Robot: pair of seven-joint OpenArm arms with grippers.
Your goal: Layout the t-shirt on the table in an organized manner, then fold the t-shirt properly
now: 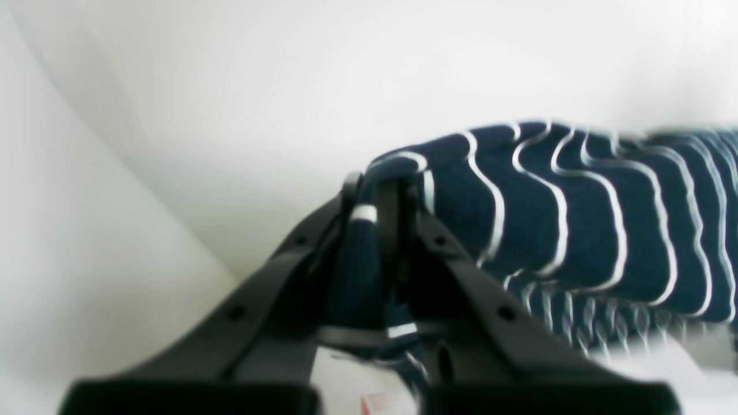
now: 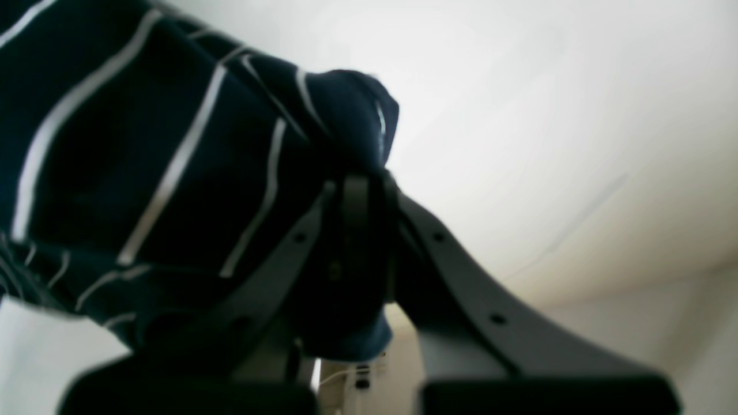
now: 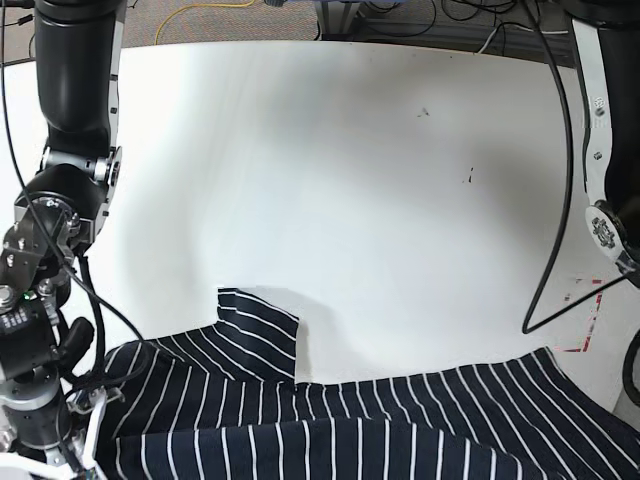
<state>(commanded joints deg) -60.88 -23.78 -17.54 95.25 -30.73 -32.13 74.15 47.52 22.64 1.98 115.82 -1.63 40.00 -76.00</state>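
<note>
Left gripper (image 1: 383,190): jaws closed together, clamped on a bunched fold of shirt (image 1: 576,225); cloth pinched between the fingertips and trailing down between the fingers (image 1: 461,265). Red-and-white mark on the table visible below the pinch. Rest of the cloth stretched off to the right of the wrist view, white stripes rippled, lower edge blurred.

Right gripper (image 2: 360,190): jaws closed together, clamped on a rounded bunch of shirt (image 2: 144,173); cloth mounded over the fingertips and draped to the left, a dark fold hanging between the fingers (image 2: 461,288).

Shirt (image 3: 350,420), base view: spread across the near edge of the table (image 3: 350,170), dark with thin white stripes, reaching from the left arm-side corner to the right arm-side corner. One square flap (image 3: 258,335) lying flat, jutting away from the main body toward the table's middle. Grippers themselves cut off by the bottom of this view.

Table beyond: bare white surface with a few dark specks (image 3: 423,112). Red-and-white tape mark (image 3: 592,315) at the view's right edge, just beyond the shirt's corner. Cables (image 3: 220,12) past the far edge.
</note>
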